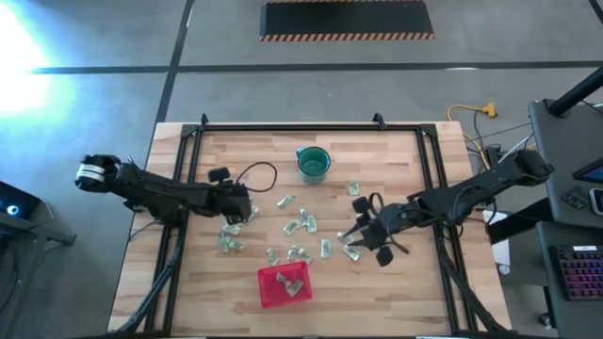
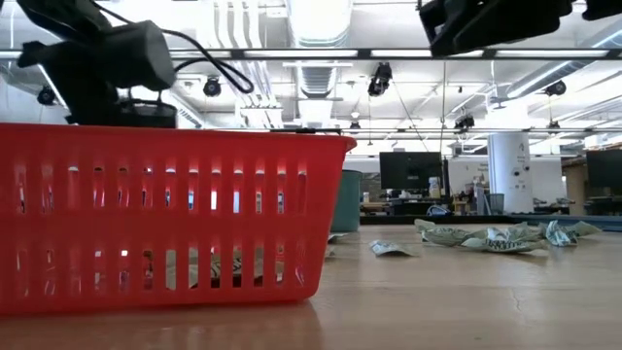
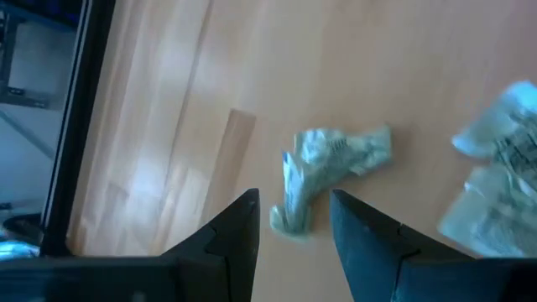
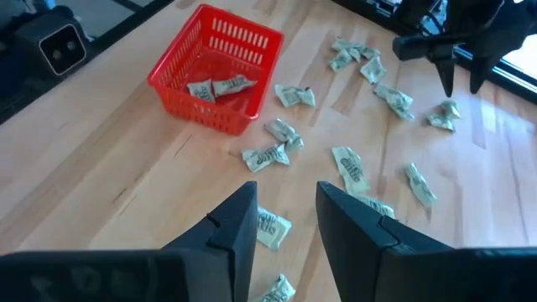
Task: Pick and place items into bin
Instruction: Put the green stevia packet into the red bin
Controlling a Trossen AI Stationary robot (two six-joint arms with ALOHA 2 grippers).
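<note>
Left gripper (image 3: 292,220) hangs open over a packet (image 3: 331,164), poised to grasp it. Right gripper (image 4: 285,214), open and empty, hovers above scattered packets near the red bin (image 4: 172,67).

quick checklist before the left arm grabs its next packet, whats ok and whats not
1. Left gripper open: ok, a gap shows between its fingers.
2. Packet lined up: ok, a crumpled packet lies just ahead of that gap, one end between the fingertips.
3. Left gripper empty: ok, nothing held.
4. Red bin has room: ok, only a few packets inside.
5. Right gripper out of the way: ok, open over packets on the far side.
6. Teal cup away from the pick: ok.
</note>
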